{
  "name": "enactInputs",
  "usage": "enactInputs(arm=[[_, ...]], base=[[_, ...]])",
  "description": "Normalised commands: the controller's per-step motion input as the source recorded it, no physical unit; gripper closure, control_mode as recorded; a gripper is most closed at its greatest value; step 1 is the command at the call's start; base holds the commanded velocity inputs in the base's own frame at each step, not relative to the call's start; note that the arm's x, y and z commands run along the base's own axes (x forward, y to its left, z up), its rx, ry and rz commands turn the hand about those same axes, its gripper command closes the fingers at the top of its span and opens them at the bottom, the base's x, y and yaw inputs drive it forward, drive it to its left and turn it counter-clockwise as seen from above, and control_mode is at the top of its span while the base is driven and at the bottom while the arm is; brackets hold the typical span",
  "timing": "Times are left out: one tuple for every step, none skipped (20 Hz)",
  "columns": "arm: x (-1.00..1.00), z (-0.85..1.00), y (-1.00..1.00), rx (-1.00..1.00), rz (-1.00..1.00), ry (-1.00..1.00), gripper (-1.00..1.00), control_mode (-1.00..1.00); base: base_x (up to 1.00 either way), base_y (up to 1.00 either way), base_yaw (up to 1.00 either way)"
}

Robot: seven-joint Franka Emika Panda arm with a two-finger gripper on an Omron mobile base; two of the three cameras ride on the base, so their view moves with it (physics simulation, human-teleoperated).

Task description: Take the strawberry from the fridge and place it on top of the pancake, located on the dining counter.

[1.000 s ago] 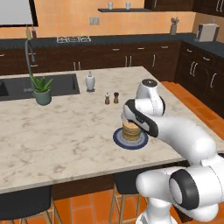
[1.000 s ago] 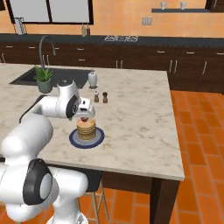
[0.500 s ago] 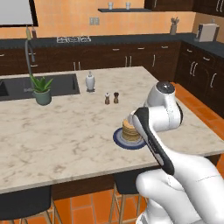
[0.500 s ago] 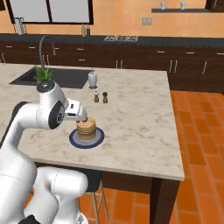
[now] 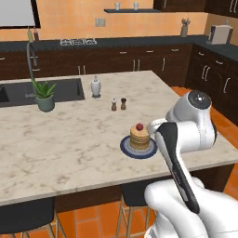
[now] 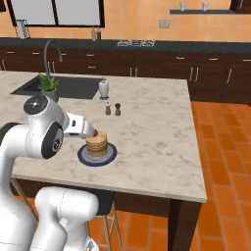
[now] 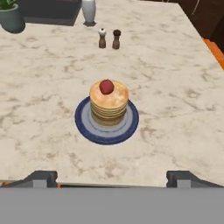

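The strawberry (image 7: pixel 106 86) rests on top of the pancake (image 7: pixel 109 105), a short tan stack on a dark blue plate (image 7: pixel 84 124). They stand on the beige marble dining counter (image 5: pixel 69 139), close to its near edge. From the left base view the strawberry (image 5: pixel 139 126) shows as a red dot on the pancake (image 5: pixel 139 136). My gripper (image 7: pixel 112 178) is open and empty. Its fingertips (image 7: pixel 41 177) stand wide apart, drawn back over the counter's near edge and facing the stack. My arm partly covers the pancake (image 6: pixel 96 142) in the right base view. The fridge is out of view.
Salt and pepper shakers (image 5: pixel 118 104) stand behind the plate, with a white bottle (image 5: pixel 95 86) farther back. A potted plant (image 5: pixel 45 96) sits by the sink (image 5: pixel 18 93) at the left. Stools (image 5: pixel 28 218) are tucked under the counter's near edge. Dark cabinets line the far wall.
My hand has pulled back from right over the pancake toward the counter's near edge. The strawberry stays on the stack, let go. The jaws remain wide.
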Motion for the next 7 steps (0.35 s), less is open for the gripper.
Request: enactInputs(arm=[[-0.33,0.64,-0.21,0.00,0.00,-0.05,-1.00,-1.00],[-0.21,0.56,-0.20,0.00,0.00,0.00,-1.00,-1.00],[-0.20,0.54,-0.11,0.00,0.00,0.00,-1.00,-1.00],[-0.13,0.48,-0.10,0.00,0.00,0.00,-1.00,-1.00],[-0.06,0.47,-0.06,0.00,0.00,0.00,-1.00,-1.00],[-0.13,0.56,-0.01,0.00,0.00,0.00,-1.00,-1.00],[-0.15,0.50,-0.04,0.00,0.00,0.00,-1.00,-1.00]], base=[[0.00,0.00,0.00],[0.00,0.00,0.00],[0.00,0.00,0.00],[0.00,0.00,0.00],[0.00,0.00,0.00],[0.00,0.00,0.00],[0.00,0.00,0.00]])
